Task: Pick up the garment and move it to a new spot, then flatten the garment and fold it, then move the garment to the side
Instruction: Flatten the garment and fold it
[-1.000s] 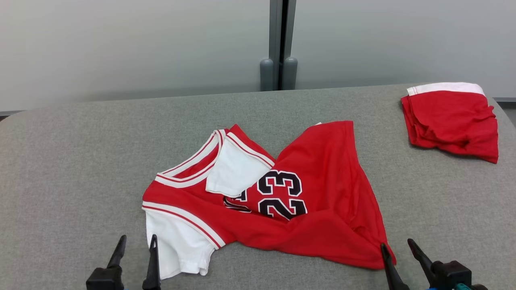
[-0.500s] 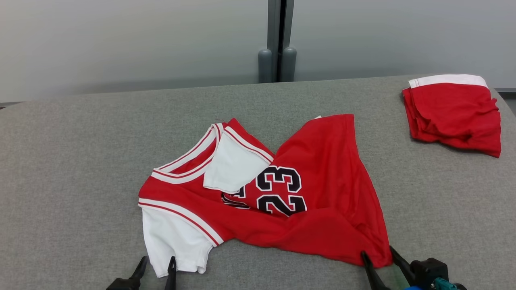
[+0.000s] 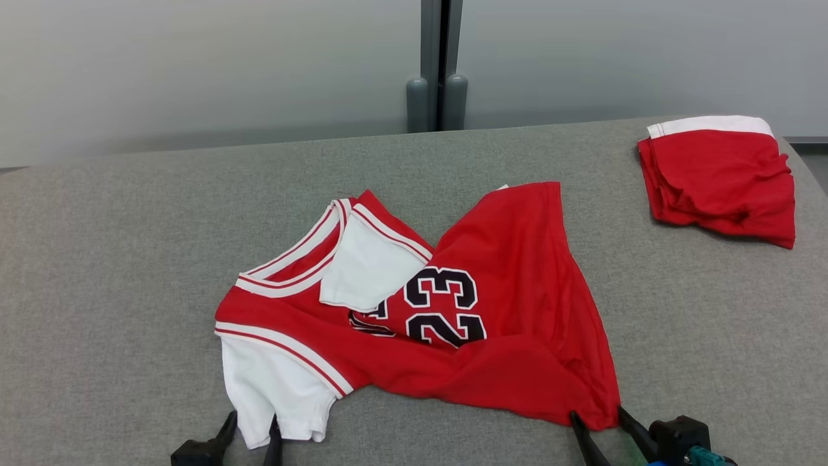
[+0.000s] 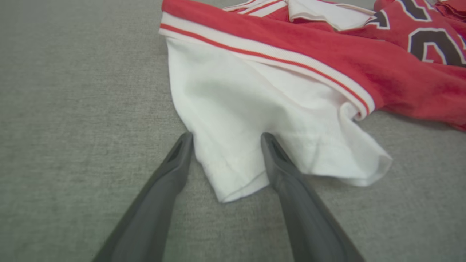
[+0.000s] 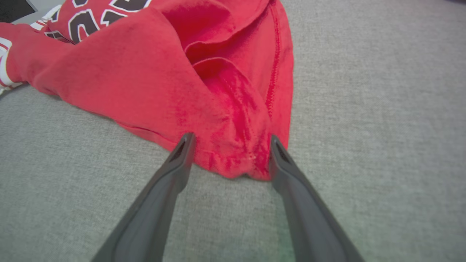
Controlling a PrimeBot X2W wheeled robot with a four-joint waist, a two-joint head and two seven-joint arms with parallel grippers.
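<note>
Lying crumpled at the middle of the grey felt-covered counter (image 3: 97, 259), the red-and-white number-23 basketball jersey (image 3: 517, 291) is not yet lifted, flattened or folded. The left gripper (image 4: 226, 135) straddles its white sleeve (image 4: 255, 109) at 7 o'clock, the right gripper (image 5: 231, 135) its red hem corner (image 5: 233, 156) at 5 o'clock; both stand wide open, pinching nothing. I judge the first pickup imminent, everything else remaining.
</note>
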